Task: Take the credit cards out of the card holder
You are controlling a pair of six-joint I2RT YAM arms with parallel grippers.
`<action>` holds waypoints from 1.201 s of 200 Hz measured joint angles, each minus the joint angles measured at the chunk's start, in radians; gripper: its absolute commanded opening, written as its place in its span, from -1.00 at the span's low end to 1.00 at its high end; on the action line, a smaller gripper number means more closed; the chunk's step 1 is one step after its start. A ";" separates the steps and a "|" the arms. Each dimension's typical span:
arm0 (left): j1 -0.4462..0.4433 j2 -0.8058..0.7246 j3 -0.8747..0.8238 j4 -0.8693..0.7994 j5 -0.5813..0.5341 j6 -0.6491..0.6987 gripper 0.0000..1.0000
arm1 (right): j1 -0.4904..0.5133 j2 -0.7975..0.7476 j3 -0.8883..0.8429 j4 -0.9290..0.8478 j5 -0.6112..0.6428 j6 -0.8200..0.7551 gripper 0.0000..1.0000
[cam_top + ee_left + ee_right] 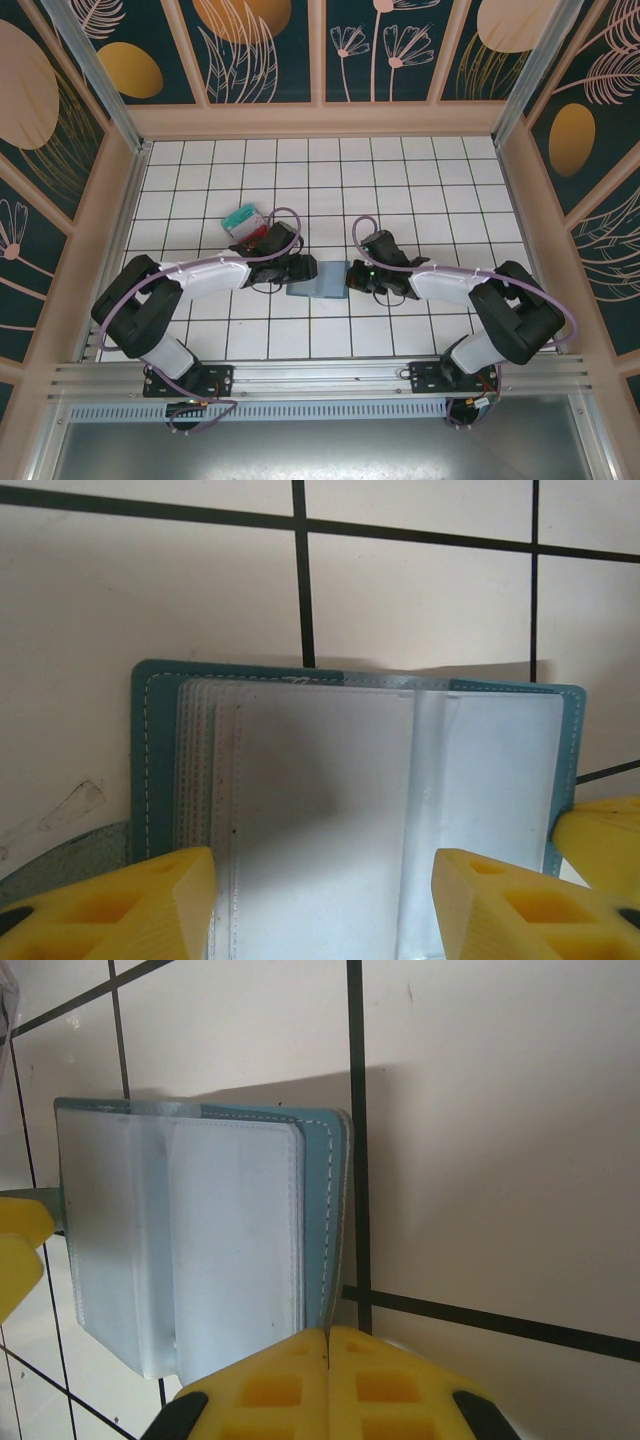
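Note:
The card holder lies open on the white tiled floor between my two grippers. Its teal cover frames pale clear sleeve pages. My left gripper is open, one yellow finger on each side of the pages with nothing pinched; from above it sits at the holder's left edge. My right gripper is shut on the right edge of the card holder; from above it is at the holder's right side. A red and teal packet lies on the floor behind my left arm.
Tall patterned walls close in the tiled floor on three sides. A metal rail with the arm bases runs along the near edge. Purple cables loop over both arms.

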 measured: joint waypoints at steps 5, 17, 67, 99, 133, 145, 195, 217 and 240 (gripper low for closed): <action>0.000 0.003 0.000 0.000 0.002 0.000 0.19 | 0.000 0.000 0.000 0.000 0.000 0.000 -1.00; 0.000 0.011 0.000 0.000 0.008 0.000 0.19 | 0.000 0.000 0.000 0.000 0.000 0.000 -1.00; 0.000 0.024 -0.008 0.044 0.066 0.000 0.19 | 0.000 0.003 0.000 0.002 0.000 0.000 -1.00; 0.000 0.024 -0.025 0.096 0.111 -0.003 0.33 | 0.000 0.003 0.000 0.002 0.000 0.000 -1.00; 0.000 0.022 -0.032 0.132 0.137 -0.004 0.66 | 0.000 0.003 0.000 0.002 0.000 0.000 -1.00; 0.000 0.018 -0.032 0.135 0.145 -0.005 0.82 | 0.000 0.003 0.000 0.002 0.000 0.000 -1.00; 0.000 -0.003 -0.031 0.135 0.163 0.000 0.93 | 0.000 0.003 0.000 0.002 0.000 0.000 -1.00; 0.000 -0.025 -0.025 0.124 0.166 0.001 0.94 | 0.000 0.003 0.000 0.002 0.000 0.000 -1.00; 0.000 -0.042 -0.008 0.120 0.166 0.007 0.93 | 0.000 0.003 0.000 0.002 0.000 0.000 -1.00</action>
